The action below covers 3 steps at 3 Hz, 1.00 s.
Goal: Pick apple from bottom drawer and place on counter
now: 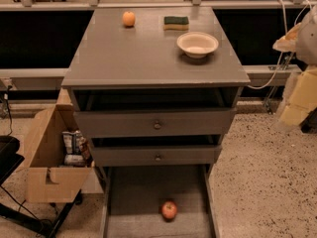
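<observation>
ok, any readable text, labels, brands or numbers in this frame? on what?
No readable text.
On the snack bags in the cardboard box: print, too blurred to read.
On the counter, bowl, sponge, apple: nothing visible.
On the gripper, at the right edge beside the counter: nothing visible.

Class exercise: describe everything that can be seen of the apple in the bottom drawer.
The apple is round, red with a yellowish patch, and looks whole. It sits alone on the flat grey floor of the open bottom drawer, near its middle, touching neither side wall. The gripper is far from it, at the picture's right edge.
</observation>
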Available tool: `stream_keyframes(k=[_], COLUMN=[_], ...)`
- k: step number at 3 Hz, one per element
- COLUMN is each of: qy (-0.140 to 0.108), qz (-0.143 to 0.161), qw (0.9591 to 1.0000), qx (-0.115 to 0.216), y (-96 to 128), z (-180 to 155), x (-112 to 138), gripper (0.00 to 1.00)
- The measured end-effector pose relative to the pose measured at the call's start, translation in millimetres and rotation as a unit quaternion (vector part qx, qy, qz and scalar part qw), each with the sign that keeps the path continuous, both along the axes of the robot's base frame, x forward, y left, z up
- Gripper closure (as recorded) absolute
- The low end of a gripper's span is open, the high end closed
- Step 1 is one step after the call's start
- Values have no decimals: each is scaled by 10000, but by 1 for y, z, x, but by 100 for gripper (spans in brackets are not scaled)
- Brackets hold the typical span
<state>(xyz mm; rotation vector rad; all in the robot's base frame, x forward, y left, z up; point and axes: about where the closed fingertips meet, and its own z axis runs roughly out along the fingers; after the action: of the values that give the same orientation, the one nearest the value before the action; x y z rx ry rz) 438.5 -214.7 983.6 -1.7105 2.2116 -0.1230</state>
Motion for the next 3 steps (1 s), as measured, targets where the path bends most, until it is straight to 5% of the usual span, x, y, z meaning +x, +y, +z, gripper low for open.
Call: stream_keyframes(k=[1, 2, 3], qy=[-6, -103, 20], qz=[-4, -102, -77], qw=[10000, 9964, 9854], qx=[30, 840, 1699], y=[0, -2, -6], z=[-2, -51, -137], x=[0, -4, -22], gripper=[0, 0, 0])
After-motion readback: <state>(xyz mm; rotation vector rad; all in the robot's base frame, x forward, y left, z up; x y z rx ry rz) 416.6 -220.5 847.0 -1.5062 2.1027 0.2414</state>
